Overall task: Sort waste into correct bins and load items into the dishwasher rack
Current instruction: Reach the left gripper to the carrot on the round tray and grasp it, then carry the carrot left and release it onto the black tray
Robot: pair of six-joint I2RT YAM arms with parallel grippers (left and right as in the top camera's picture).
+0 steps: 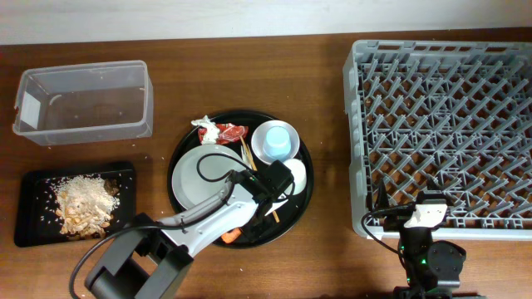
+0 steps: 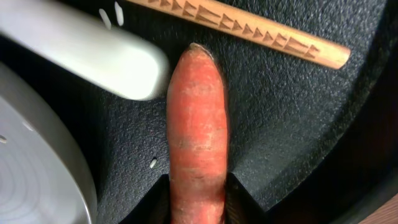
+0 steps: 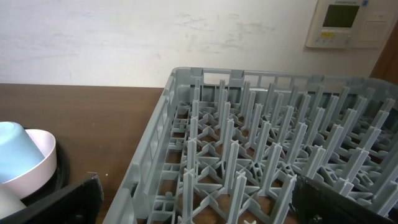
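The brown wooden table (image 1: 324,124) before me carries four things. A clear plastic tub (image 1: 83,104) sits far left, and a shallow black rectangular tray (image 1: 33,224) lies just near of it. A large round black tray (image 1: 295,212) rests mid-table. The grey dishwasher rack (image 1: 440,124) fills the right side.

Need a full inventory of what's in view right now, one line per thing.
Dishwasher rack: 1, grey, table right.
Clear tub: 1, transparent, upper left.
Rectangular tray: 1, black, lower left.
Rice scraps: 1 pile, beige, in rectangular tray.
Round tray: 1, black, centre.
Plate: 1, white, round tray left.
Blue cup: 1, light blue, round tray upper right.
White bowl: 1, white, below blue cup.
Wrapper: 1, red-and-white, round tray top.
Tissue: 1, white, beside wrapper.
Chopsticks: count unclear, wooden, round tray.
Carrot: 1, orange, round tray.
Left gripper: closed on carrot.
Right gripper: open, at rack edge.
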